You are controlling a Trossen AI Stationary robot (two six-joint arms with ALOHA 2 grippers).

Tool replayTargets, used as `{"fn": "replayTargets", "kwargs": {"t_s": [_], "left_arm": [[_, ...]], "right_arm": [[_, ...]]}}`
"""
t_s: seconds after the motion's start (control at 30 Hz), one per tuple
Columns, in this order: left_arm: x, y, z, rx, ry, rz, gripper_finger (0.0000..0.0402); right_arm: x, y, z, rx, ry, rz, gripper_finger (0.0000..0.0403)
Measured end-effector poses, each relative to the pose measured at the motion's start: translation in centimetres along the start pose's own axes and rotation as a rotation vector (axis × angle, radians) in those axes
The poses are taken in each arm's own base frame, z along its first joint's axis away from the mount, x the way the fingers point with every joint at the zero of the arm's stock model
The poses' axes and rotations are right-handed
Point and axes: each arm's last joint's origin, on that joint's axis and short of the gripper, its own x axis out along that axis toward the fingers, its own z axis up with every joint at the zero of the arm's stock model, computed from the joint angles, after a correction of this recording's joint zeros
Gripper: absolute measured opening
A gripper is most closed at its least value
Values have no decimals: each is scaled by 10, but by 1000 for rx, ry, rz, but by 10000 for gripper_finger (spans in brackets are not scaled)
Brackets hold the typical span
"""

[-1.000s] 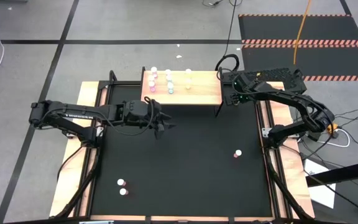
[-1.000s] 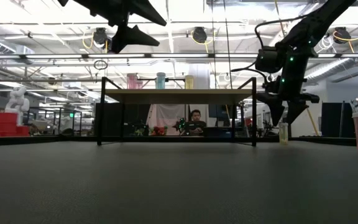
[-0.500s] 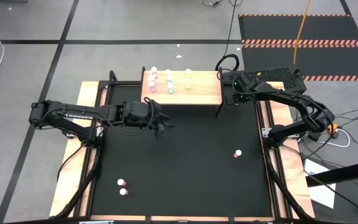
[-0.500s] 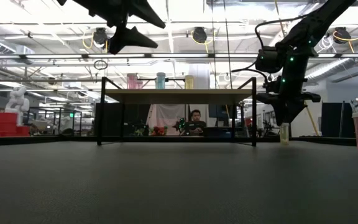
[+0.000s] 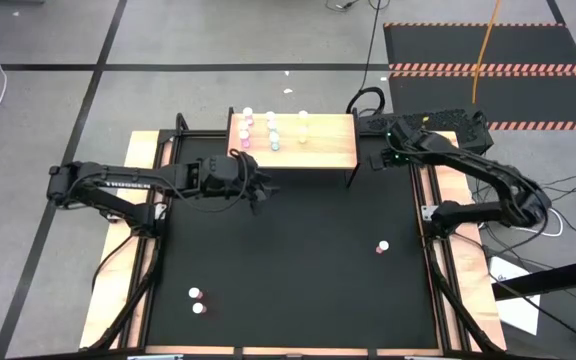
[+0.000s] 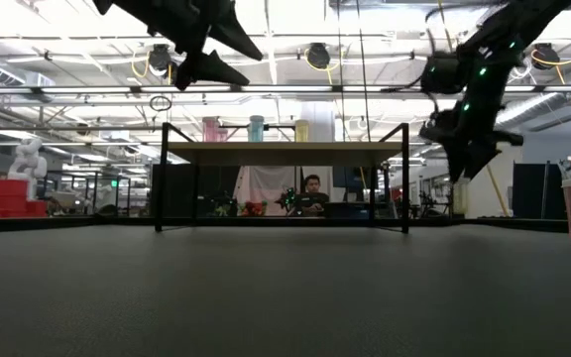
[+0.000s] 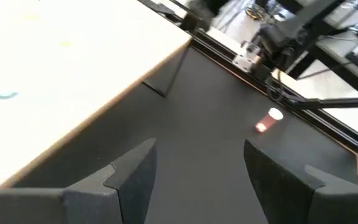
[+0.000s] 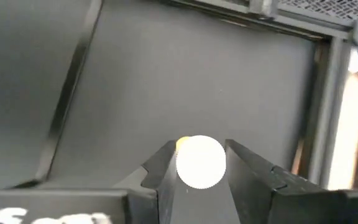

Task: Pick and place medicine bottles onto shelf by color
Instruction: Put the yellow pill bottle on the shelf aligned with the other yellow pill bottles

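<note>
Two grippers are up off the black mat on my screens. My right gripper point(image 8: 201, 171) has its dark fingers clamped on a tiny yellow medicine bottle point(image 8: 200, 162) with a white cap; only the right wrist view shows this, the round cap facing the camera with a sliver of yellow body behind it. So the bottle's long axis runs along the fingers, cap toward the wrist. From overhead, that right gripper point(image 5: 380, 160) hangs just beside the right end of the small light-wood shelf point(image 5: 328, 150) on thin black legs, and the bottle itself is hidden under the arm. The low view has the same gripper point(image 6: 469, 159) raised near the shelf's point(image 6: 285, 151) top level, off its end.

My left gripper point(image 5: 258, 190) hovers in front of the shelf's left part, fingers apart and empty; its wrist view looks across the board point(image 7: 55, 74) to a lone pink bottle point(image 7: 267, 121) standing well beyond the fingers. Overhead, that pink bottle point(image 5: 382, 246) sits well short of the right gripper. Upright pink, blue and yellow bottles point(image 5: 272, 132) stand on the board, and two more pink bottles point(image 5: 197, 301) rest near the front of the mat.
</note>
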Motion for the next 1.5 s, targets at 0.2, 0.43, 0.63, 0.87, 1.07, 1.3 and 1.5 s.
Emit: {"fn": "replayTargets", "kwargs": {"t_s": [0.2, 0.43, 0.63, 0.87, 1.07, 1.3, 1.5], "left_arm": [[2, 17, 9, -7, -27, 56, 241], [2, 24, 12, -8, -34, 81, 241], [2, 26, 12, 112, -25, 87, 241], [-1, 37, 17, 196, 11, 39, 241], [-13, 50, 16, 253, 78, 81, 241], [-25, 65, 17, 289, 132, 143, 241], [-29, 70, 14, 275, 180, 169, 241]], "right_arm": [[-40, -8, -2, -13, 43, -17, 117], [-105, 5, 28, -67, -33, 38, 117], [-163, 24, 62, -61, -177, 81, 117], [-191, 73, 93, -85, -243, 200, 118], [-179, 138, 116, -192, -247, 256, 118], [-138, 195, 114, -320, -110, 281, 118], [-127, 224, 97, -431, -99, 283, 118]]}}
